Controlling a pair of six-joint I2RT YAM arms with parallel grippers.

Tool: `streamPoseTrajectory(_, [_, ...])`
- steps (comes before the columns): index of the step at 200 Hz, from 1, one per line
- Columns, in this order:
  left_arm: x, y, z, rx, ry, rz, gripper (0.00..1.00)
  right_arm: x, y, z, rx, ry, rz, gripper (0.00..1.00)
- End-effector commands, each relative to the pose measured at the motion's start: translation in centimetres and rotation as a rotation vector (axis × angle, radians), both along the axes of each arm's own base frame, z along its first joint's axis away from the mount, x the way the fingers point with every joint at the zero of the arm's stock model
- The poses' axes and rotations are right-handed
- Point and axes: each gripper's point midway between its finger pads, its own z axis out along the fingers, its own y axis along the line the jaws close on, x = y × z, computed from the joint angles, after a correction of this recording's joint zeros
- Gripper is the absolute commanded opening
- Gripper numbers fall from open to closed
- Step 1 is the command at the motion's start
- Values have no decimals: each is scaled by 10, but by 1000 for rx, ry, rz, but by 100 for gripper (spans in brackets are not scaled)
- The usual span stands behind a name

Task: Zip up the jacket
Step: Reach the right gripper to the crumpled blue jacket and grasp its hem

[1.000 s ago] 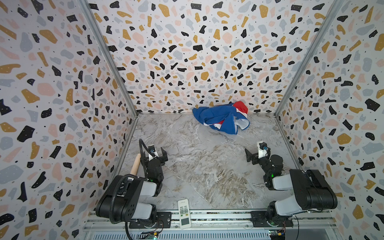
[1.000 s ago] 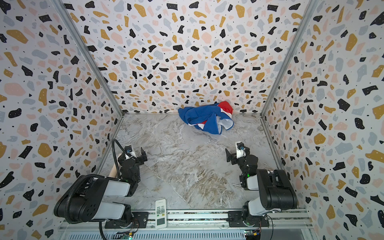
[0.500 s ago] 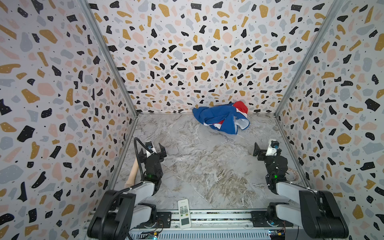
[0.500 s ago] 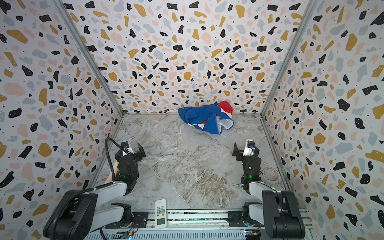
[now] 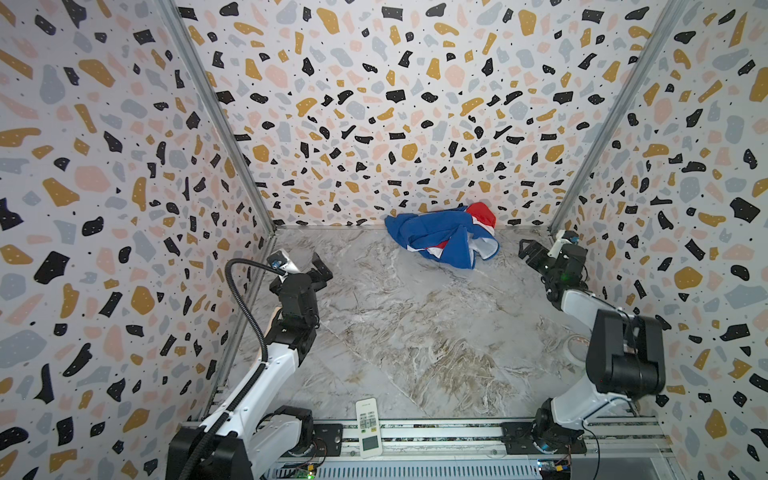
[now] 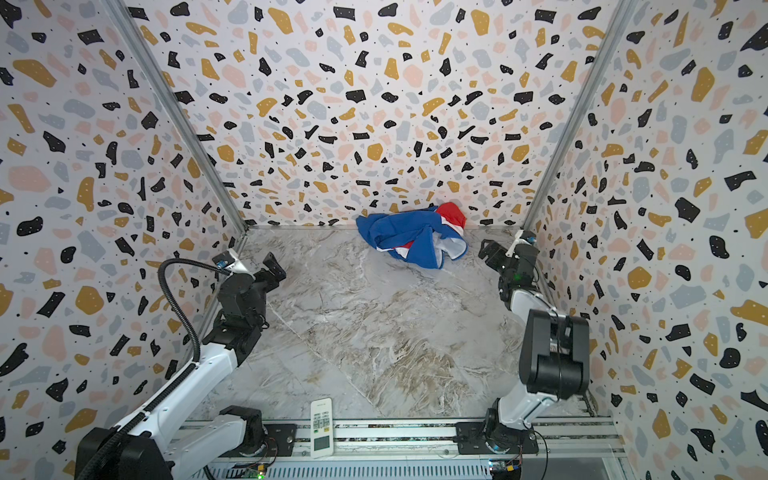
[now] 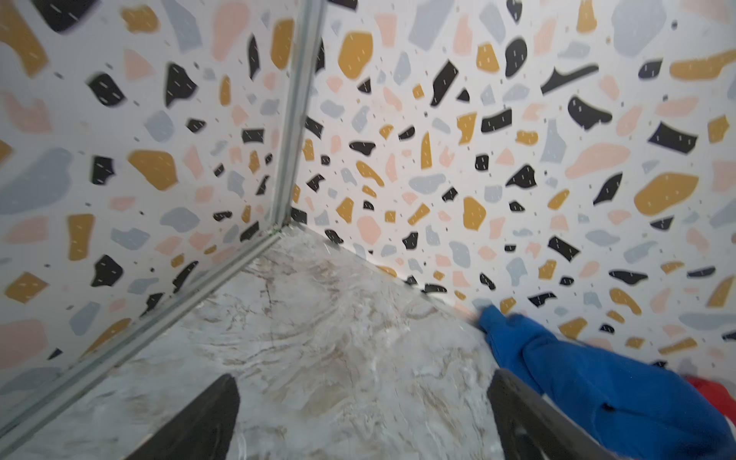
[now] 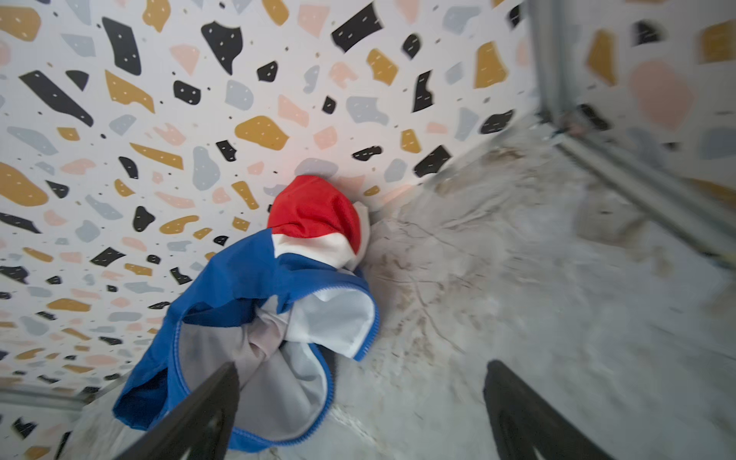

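The jacket [image 5: 442,237] [image 6: 411,237] lies crumpled on the marble floor against the back wall. It is blue, with a red and white part on top and its pale lining turned out. The blue zipper edge shows in the right wrist view, where the jacket [image 8: 259,302] is in front of my right gripper [image 8: 362,366]. That gripper [image 5: 530,251] [image 6: 488,251] is open and empty, just right of the cloth. My left gripper [image 5: 309,266] [image 6: 268,270] is open and empty, well left of it. Its wrist view shows the jacket [image 7: 597,390] beyond one finger of the left gripper [image 7: 363,378].
Patterned walls close in the left, back and right sides. A white remote control [image 5: 368,428] [image 6: 322,428] lies by the front rail. A roll of tape [image 5: 575,349] sits on the floor near the right arm. A pale wooden stick [image 5: 272,322] shows behind the left arm.
Both arms have stretched from the front toward the back wall. The right gripper has come close to the jacket. The jacket has not moved.
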Motion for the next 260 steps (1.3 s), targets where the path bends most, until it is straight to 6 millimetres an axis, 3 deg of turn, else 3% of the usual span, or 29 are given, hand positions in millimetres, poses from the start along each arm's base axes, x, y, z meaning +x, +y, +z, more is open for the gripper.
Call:
streamPoseTrajectory(1, [-2, -25, -33, -49, 147, -144, 100, 15, 69, -24, 70, 126, 294, 95])
streamPoseTrajectory(23, [-7, -33, -40, -56, 179, -193, 100, 35, 96, -31, -43, 138, 313, 94])
streamPoseTrajectory(59, [-20, -39, -59, -63, 225, -241, 100, 41, 157, -31, -101, 94, 499, 92])
streamPoseTrajectory(73, [-25, -41, -64, -64, 238, -256, 100, 43, 172, -34, -162, 76, 526, 84])
streamPoseTrajectory(93, [-32, -53, -59, -86, 196, -333, 100, 47, 190, -41, -195, 88, 599, 63])
streamPoseTrajectory(110, [-40, -58, -54, -120, 142, -359, 100, 41, 196, -41, -192, 102, 628, 60])
streamPoseTrajectory(131, [-48, -61, -49, -134, 114, -385, 100, 31, 192, -27, -193, 72, 603, 78])
streamPoseTrajectory(149, [-53, -62, -49, -120, 129, -402, 100, 26, 188, -13, -207, 59, 578, 82])
streamPoseTrajectory(176, [-61, -70, -50, -136, 143, -450, 100, 28, 151, -5, -230, 70, 441, 82])
streamPoseTrajectory(191, [-66, -73, -50, -156, 131, -467, 100, 25, 145, 11, -144, 16, 454, 81])
streamPoseTrajectory(202, [-68, -71, -48, -168, 112, -458, 100, 22, 151, 22, -112, -19, 492, 81])
streamPoseTrajectory(214, [-68, -61, -48, -190, 93, -391, 100, 20, 172, 27, -123, -35, 589, 82])
streamPoseTrajectory(227, [-69, -50, -45, -224, 68, -323, 100, 22, 192, 20, -155, -7, 656, 84])
streamPoseTrajectory(260, [-69, -47, -32, -260, -3, -302, 99, 33, 214, 9, -124, 5, 726, 86])
